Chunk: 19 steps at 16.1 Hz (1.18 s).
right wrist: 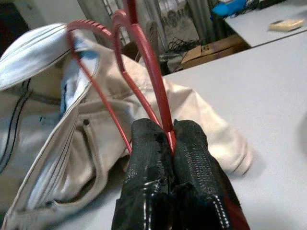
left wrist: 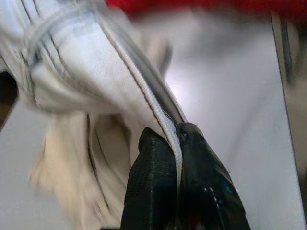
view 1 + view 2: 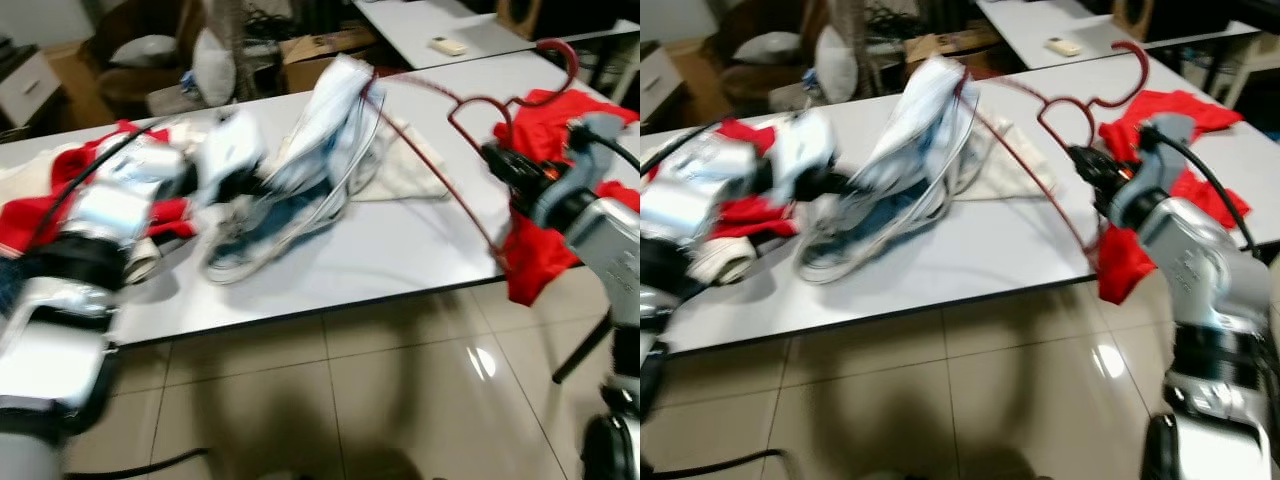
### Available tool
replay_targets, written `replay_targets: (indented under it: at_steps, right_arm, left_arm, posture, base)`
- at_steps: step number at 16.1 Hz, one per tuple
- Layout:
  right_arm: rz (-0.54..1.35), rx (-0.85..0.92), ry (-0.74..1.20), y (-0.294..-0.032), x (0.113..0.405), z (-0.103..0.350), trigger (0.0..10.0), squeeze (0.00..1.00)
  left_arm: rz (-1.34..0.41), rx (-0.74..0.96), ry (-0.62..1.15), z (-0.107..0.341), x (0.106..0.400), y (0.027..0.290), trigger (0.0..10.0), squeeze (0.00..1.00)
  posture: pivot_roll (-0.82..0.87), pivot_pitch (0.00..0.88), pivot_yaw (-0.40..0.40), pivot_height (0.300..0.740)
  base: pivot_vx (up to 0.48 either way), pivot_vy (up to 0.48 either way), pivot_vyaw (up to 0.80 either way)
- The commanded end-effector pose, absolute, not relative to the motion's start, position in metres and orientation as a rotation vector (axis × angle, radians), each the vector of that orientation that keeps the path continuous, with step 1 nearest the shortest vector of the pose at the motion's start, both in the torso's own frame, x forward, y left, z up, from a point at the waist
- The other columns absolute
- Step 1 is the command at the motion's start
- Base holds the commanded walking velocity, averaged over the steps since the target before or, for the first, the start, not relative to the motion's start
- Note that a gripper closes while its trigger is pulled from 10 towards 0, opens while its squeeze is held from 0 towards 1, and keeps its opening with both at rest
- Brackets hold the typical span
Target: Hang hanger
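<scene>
Hanger (image 3: 455,115), made of thin red wire, is held up above a white worktop (image 3: 400,250), its hook curling at the upper right and one end tucked inside a pale garment (image 3: 320,140). Right gripper (image 1: 171,139) is clenched on the hanger's wire: in the right wrist view the two black fingers (image 1: 148,158) press together with the red wire pinched between them. In the head views that gripper sits at the right side of the worktop, just in front of a heap of red cloth (image 3: 560,115) that spills over the worktop's front edge. Left gripper (image 2: 175,136) is clamped on the pale garment, gripping a stitched seam between its black fingers (image 2: 148,158). The garment is white to light blue with grey piping, lifted into a peak at the middle of the worktop while its lower part trails on the surface. The garment's cream leg (image 3: 405,165) lies to the right of the lifted part. More red fabric (image 3: 40,215) lies at the left end of the worktop, beside the silver left arm (image 3: 110,210). Glossy beige floor tiles (image 3: 350,400) spread below the worktop's front edge. A second white table (image 3: 420,25) stands behind, with a small pale object (image 3: 449,45) on it. The head views are motion blurred.
</scene>
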State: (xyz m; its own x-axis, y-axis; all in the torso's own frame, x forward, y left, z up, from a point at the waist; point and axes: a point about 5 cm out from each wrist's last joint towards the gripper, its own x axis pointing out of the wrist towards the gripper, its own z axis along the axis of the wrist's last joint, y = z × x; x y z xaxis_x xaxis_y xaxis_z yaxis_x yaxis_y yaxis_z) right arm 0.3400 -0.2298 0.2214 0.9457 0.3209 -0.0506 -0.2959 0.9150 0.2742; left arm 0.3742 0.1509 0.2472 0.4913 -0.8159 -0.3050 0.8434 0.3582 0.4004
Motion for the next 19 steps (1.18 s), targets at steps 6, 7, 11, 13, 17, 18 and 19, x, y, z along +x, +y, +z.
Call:
replay_targets:
  at_steps: [6, 7, 11, 13, 17, 18, 19]
  right_arm:
    - [0.239, 0.236, 0.199, -0.234, 0.334, 0.197, 10.0, 0.0]
    - [0.235, 0.243, 0.208, -0.235, 0.332, 0.195, 10.0, 0.0]
    - [0.408, 0.276, 0.308, -0.217, 0.302, 0.179, 10.0, 0.0]
    - [0.477, 0.255, 0.358, -0.209, 0.289, 0.171, 10.0, 0.0]
    - [0.546, 0.227, 0.376, -0.201, 0.273, 0.172, 10.0, 0.0]
    - [0.563, 0.231, 0.353, -0.199, 0.27, 0.175, 10.0, 0.0]
    - [0.559, 0.244, 0.339, -0.199, 0.271, 0.177, 10.0, 0.0]
  left_arm:
    - [-0.824, 0.278, -0.22, 0.331, 0.386, 0.125, 0.0, 0.0]
    - [-0.81, 0.346, -0.212, 0.329, 0.387, 0.126, 0.0, 0.0]
    - [-0.893, 0.379, -0.093, 0.298, 0.385, 0.101, 0.0, 0.0]
    - [-0.864, 0.37, -0.093, 0.295, 0.388, 0.096, 0.0, 0.0]
    - [-0.818, 0.355, -0.119, 0.292, 0.39, 0.094, 0.0, 0.0]
    - [-0.826, 0.359, -0.112, 0.289, 0.388, 0.094, 0.0, 0.0]
    - [-0.845, 0.357, -0.096, 0.285, 0.386, 0.095, 0.0, 0.0]
  posture:
    - [-0.12, 0.0, 0.198, 0.74]
    - [-0.13, 0.0, 0.204, 0.74]
    - [-0.14, 0.0, 0.226, 0.74]
    - [-0.14, 0.0, 0.226, 0.74]
    - [-0.14, 0.0, 0.227, 0.74]
    - [-0.14, 0.0, 0.233, 0.74]
    - [-0.14, 0.0, 0.23, 0.74]
  base:
    - [0.0, 0.0, 0.0]
    - [0.0, 0.0, 0.0]
    - [0.0, 0.0, 0.0]
    - [0.0, 0.0, 0.0]
    - [0.0, 0.0, 0.0]
    - [0.0, 0.0, 0.0]
    - [0.0, 0.0, 0.0]
